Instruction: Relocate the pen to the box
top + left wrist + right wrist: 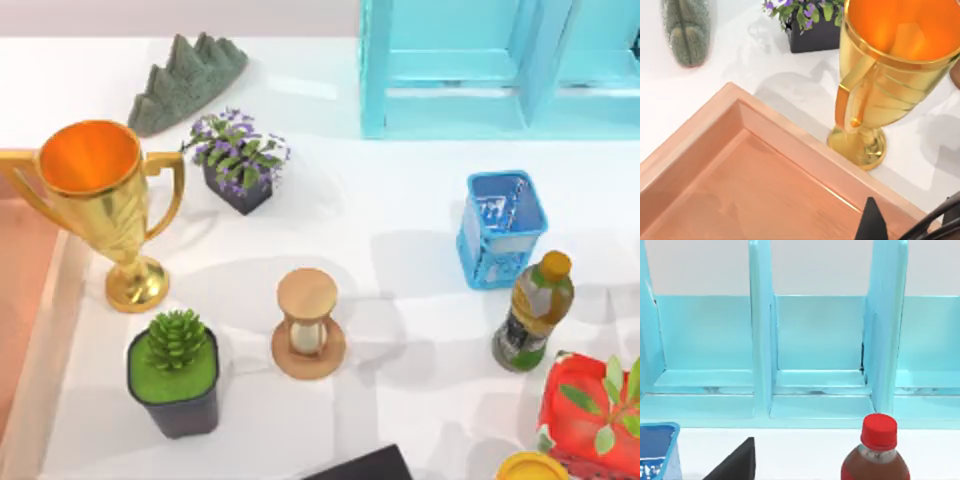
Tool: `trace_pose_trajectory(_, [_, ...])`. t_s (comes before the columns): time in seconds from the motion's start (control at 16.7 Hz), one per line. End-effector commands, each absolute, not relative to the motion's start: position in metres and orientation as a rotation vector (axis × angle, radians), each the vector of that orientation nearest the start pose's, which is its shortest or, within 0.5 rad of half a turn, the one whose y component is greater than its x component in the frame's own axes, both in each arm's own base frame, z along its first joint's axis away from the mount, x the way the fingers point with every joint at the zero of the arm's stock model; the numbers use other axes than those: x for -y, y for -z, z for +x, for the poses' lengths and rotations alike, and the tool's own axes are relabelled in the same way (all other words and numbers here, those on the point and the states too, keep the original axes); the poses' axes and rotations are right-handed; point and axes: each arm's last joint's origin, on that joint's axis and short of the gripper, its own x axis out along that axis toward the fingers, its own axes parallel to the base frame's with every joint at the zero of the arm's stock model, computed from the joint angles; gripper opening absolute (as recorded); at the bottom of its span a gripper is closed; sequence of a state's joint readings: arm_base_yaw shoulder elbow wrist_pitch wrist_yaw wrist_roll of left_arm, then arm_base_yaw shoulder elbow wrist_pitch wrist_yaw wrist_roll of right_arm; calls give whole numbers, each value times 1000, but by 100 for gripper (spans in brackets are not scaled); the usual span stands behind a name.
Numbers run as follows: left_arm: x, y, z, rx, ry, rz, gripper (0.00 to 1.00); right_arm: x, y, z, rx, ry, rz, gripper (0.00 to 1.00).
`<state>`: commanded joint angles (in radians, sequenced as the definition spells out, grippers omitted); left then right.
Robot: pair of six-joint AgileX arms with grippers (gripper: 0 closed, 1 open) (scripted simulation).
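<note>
I am judging that the task is only starting, because nothing is lying in the box [52, 330], which is sitting at the left edge of the worktop [400, 280] beside the gold trophy [100, 190]. The pen [516, 203] I am not seeing clearly; a slim pale shape leaning inside the blue basket [480, 250], on the right side, is probably it, but I cannot be sure. My left fingers [871, 222] are hanging over the box, and my right fingers [737, 462] are facing the turquoise shelf unit [815, 340] at the far side, near the basket. Whether either pair is spread or pressed together, I cannot tell. The next move, I think, is asking the right arm to come down over the basket from above, to pinch the pen near its top and lift it straight up, so the basket is not tipping. After that the way leftward to the box is passing the hourglass [308, 322] and the trophy, so the carry is needing height.
</note>
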<state>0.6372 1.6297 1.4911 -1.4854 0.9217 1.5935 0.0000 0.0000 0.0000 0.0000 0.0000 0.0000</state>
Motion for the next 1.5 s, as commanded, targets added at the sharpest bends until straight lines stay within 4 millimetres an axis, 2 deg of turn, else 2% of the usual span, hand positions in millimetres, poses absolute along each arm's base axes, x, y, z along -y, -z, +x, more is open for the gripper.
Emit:
trace_pose_trajectory(0.78, [-134, -249, 259, -608, 919, 280, 0, 1, -160, 106, 0, 0, 0, 100])
trace_pose_trajectory(1.02, [-133, -248, 259, -609, 920, 277, 0, 1, -160, 106, 0, 0, 0, 100])
trace_pose_trajectory(1.5, [-133, -248, 259, -609, 920, 277, 60, 1, -160, 106, 0, 0, 0, 100])
